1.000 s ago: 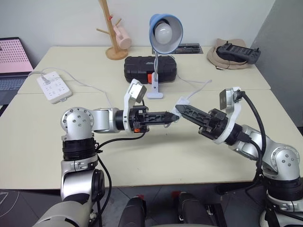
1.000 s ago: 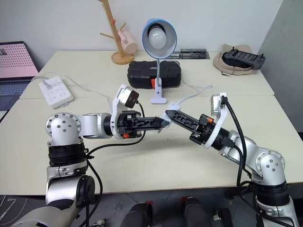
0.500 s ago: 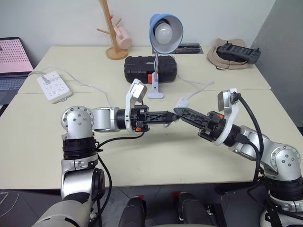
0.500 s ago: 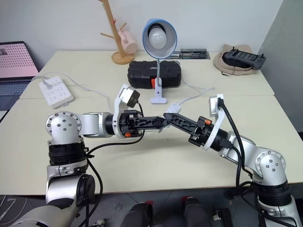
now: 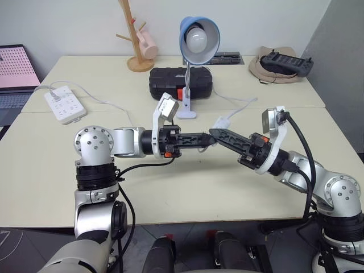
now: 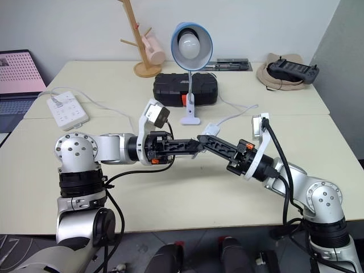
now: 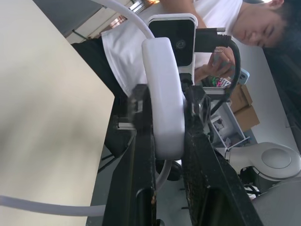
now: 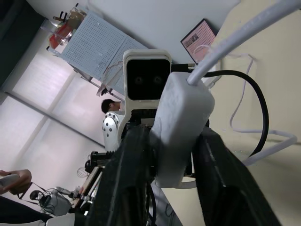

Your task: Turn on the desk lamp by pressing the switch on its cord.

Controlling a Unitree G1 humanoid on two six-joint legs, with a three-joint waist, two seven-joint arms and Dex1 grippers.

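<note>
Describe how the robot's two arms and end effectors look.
Both arms are silver-grey metal with black joint bands and round shoulder caps. Each wrist carries a white camera housing. The left end effector and right end effector have long black ridged fingers. Black cables loop along both forearms.

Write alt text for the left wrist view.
The switch, a white oblong block, is clamped between the left gripper's two black fingers, with the cord running off its far end. A pale table lies alongside, and a person in a white shirt sits beyond.

a lab: cream tables, laptop, pegboard, seated person.
</note>
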